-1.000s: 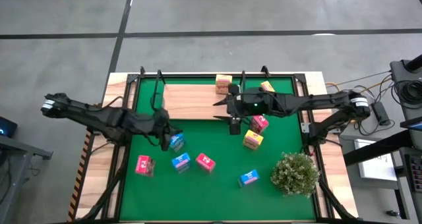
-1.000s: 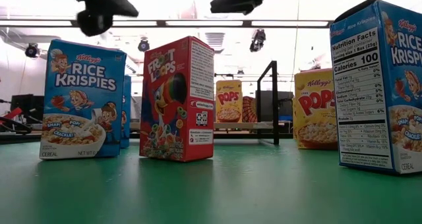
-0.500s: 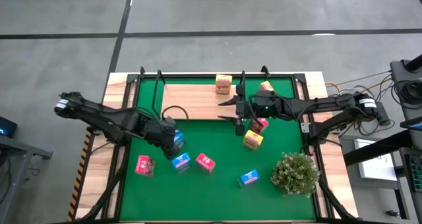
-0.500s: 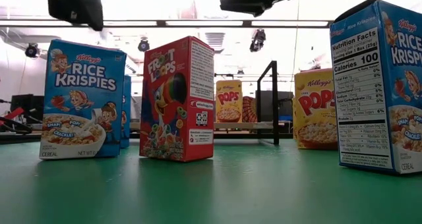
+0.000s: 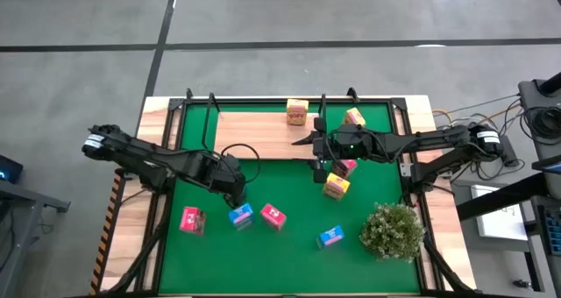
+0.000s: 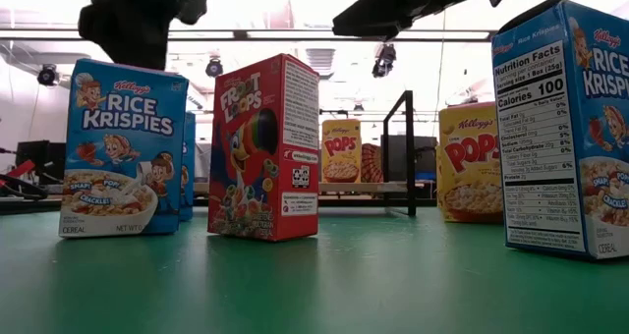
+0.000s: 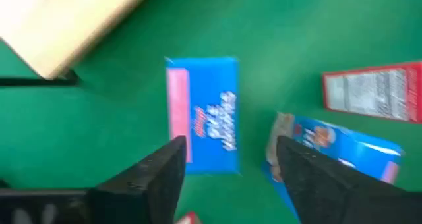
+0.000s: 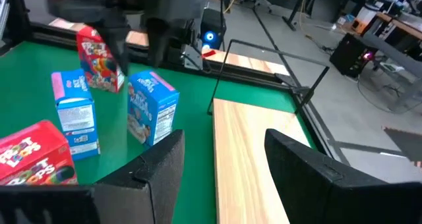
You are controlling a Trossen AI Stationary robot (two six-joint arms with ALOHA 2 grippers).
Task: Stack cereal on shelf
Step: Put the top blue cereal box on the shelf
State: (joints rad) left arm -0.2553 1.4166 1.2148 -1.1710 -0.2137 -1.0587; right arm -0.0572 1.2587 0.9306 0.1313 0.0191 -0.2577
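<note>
**Both grippers over the mat, fingers parted, nothing held**

My left gripper [image 5: 235, 195] hangs above the green mat [image 5: 289, 245], over the spot where two blue cartons stand close together; the nearer blue carton [image 5: 241, 216] shows just at its tip; in the left wrist view my two fingers [image 7: 158, 178] stand apart with a blue carton [image 7: 203, 112] lying flat-faced between them, a second blue carton [image 7: 343, 151] just beside one finger, a pink-red carton [image 7: 372, 92] farther off; nothing gripped.

My right gripper [image 5: 318, 162] sits at the front edge of the shelf [image 5: 254, 133], close beside a pink-red carton [image 5: 345, 166] and a yellow carton [image 5: 337, 186] on the mat; right wrist view shows my fingers [image 8: 158, 171] spread wide, the light-wood board running out between them; empty.

Cereal count from above: one yellow carton [image 5: 297, 112] on the shelf board; another yellow one [image 5: 354, 116] by the back right post, on or off the board I cannot tell; pink-red cartons at [image 5: 191, 219] and [image 5: 273, 216] on the mat; a blue carton [image 5: 330, 237] near the bushy plant [image 5: 393, 230].
</note>
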